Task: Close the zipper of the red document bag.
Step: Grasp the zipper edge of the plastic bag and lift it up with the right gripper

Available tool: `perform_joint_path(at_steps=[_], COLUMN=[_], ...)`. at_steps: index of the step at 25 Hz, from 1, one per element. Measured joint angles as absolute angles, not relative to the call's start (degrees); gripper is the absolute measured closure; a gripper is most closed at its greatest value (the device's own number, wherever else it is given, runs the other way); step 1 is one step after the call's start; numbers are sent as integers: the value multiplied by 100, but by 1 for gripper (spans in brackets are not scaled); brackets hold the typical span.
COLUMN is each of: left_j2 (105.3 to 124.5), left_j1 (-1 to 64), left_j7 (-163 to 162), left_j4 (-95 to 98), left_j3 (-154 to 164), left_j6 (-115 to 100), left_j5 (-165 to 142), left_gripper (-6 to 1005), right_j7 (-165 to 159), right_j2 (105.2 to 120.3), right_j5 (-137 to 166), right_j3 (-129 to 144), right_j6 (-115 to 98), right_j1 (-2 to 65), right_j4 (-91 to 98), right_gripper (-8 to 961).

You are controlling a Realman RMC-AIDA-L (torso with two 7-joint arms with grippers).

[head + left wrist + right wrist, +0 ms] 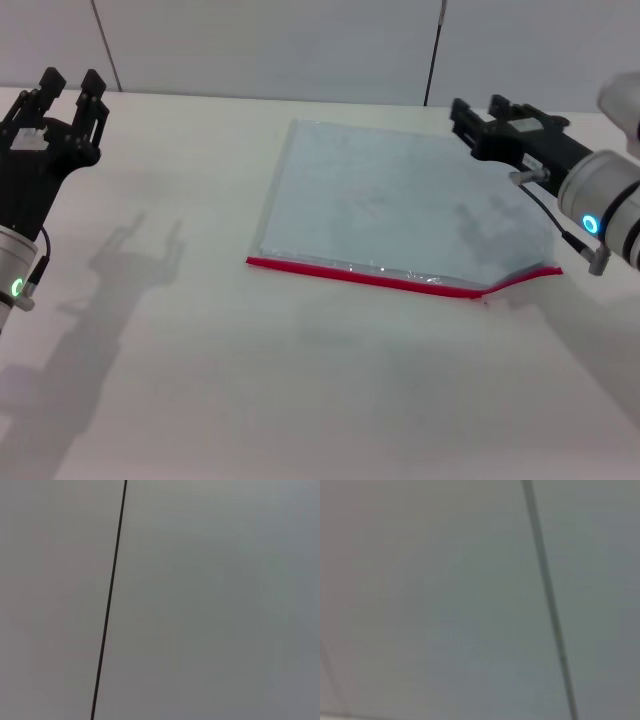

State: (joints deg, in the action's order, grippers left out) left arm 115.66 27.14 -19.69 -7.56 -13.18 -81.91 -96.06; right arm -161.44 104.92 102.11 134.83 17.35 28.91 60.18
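The red document bag [390, 205] lies flat in the middle of the white table [300, 400], a translucent pale blue-grey pouch. Its zipper [360, 273] is the thin red strip along the near long edge, and it kinks near the right end. I cannot make out the slider. My left gripper [70, 88] hangs raised at the far left, well away from the bag, open and empty. My right gripper [480, 112] hovers over the bag's far right corner, open, holding nothing. Neither wrist view shows the bag or any fingers.
A grey panelled wall [300, 40] with dark vertical seams [432, 50] stands behind the table. Both wrist views show only this wall, with a seam [109, 605] in the left one and a seam [547, 595] in the right one.
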Motion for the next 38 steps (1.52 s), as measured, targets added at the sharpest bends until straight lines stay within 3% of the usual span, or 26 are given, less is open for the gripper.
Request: perform_joint_path(at_steps=[10, 13, 14, 15, 16, 17, 18, 20, 21, 31, 34, 38], left_j2=[11566, 11566, 11566, 11566, 11566, 11567, 11567, 11567, 11568, 11560, 11559, 11557], left_j1=[2699, 2698, 2698, 2698, 2700, 2703, 2703, 2715, 2724, 2741, 2740, 2737], left_j7=[-1969, -1969, -1969, -1969, -1969, -1969, -1969, -1969, -1969, -1977, -1978, -1978], left_j4=[-747, -747, -747, -747, -746, -747, -747, -746, -746, -747, -747, -747], left_j3=[-1318, -1318, -1318, -1318, -1319, -1318, -1318, -1319, -1319, -1318, -1318, -1318], left_j6=[-8192, -8192, -8192, -8192, -8192, -8192, -8192, -8192, -8188, -8142, -8139, -8138], left_j5=[-9606, -9606, -9606, -9606, -9606, -9606, -9606, -9606, -9605, -9606, -9606, -9606], left_gripper=[521, 521, 521, 521, 521, 521, 521, 521, 521, 521, 521, 521], right_j7=[-16043, -15560, -15273, -14650, -14650, -13563, -13563, -12378, -11915, -10586, -10612, -10990], right_j2=[10479, 10557, 10621, 10845, 10845, 11251, 11251, 11576, 11640, 11466, 11364, 11296], right_j5=[11036, 11022, 11012, 10964, 10964, 10726, 10726, 10293, 10030, 9230, 9482, 10182], right_j3=[11940, 11414, 11194, 10627, 10627, 9675, 9675, 8530, 8083, 6246, 5921, 5509], right_j6=[-445, -1251, -1588, -2230, -2230, -3188, -3188, -4208, -4619, -6561, -6961, -7160], right_j1=[2537, 2558, 2575, 2592, 2592, 2613, 2613, 2647, 2682, 3378, 3452, 3465], right_j4=[6606, 6617, 6621, 6617, 6617, 6524, 6524, 6278, 6095, 4051, 3797, 3678], right_gripper=[471, 480, 483, 483, 484, 484, 484, 485, 485, 492, 391, 345])
